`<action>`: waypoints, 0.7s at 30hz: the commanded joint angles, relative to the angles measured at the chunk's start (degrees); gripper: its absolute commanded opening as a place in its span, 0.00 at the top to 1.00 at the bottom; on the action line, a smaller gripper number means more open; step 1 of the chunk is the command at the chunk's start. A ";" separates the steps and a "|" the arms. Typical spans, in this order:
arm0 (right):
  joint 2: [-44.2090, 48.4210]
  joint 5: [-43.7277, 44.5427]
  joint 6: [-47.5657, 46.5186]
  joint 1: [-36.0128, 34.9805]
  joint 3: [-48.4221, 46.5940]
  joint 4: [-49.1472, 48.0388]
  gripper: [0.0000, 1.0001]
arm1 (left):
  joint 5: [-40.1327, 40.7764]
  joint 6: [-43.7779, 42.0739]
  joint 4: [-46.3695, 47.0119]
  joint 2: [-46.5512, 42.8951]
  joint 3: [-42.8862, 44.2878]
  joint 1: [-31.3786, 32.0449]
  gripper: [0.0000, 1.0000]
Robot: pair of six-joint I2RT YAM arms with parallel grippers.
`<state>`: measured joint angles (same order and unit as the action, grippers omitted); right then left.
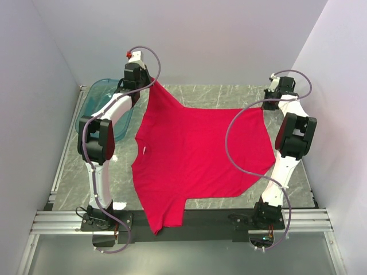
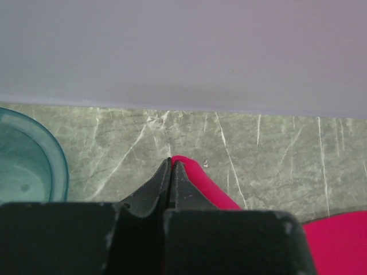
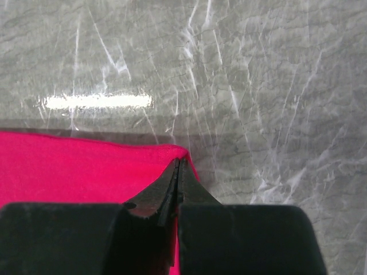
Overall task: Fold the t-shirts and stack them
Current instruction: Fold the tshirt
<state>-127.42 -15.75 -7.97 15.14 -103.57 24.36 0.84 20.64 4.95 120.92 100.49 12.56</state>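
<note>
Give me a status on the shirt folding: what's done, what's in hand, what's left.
Done: the red t-shirt is opened out across the table. In hand: the left gripper and right gripper each have their jaws shut on a far corner of it. Left: every fold, since none shows yet, and then the stacking.

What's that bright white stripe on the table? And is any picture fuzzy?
Right wrist view: the white stripe is a light's glare on the shiny grey marble-patterned table. Left wrist view: the black left hand, shut on the plain bright red fabric t-shirt, looks fuzzy close to the lens. Top external view: even light, sharp, faint shadows.
</note>
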 commanded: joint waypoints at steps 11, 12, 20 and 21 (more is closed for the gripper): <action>10.95 -5.25 -1.09 1.56 10.21 -7.13 1.00 | -4.79 -0.95 4.80 -5.17 -5.38 -0.25 1.00; 11.48 -5.78 -1.00 1.82 11.01 -8.09 1.00 | -4.88 -0.96 5.15 -5.61 -6.09 -0.25 1.00; 14.30 -8.95 -1.35 3.06 15.15 -9.07 1.00 | -5.85 -0.69 7.35 -10.18 -12.15 -0.25 1.00; 14.65 -9.12 -1.35 3.32 15.41 -9.24 1.00 | -5.85 -0.69 7.62 -10.79 -12.77 -0.25 1.00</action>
<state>-116.62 -22.92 -8.84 17.82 -89.03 17.82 -3.53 20.64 7.70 115.81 88.68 12.56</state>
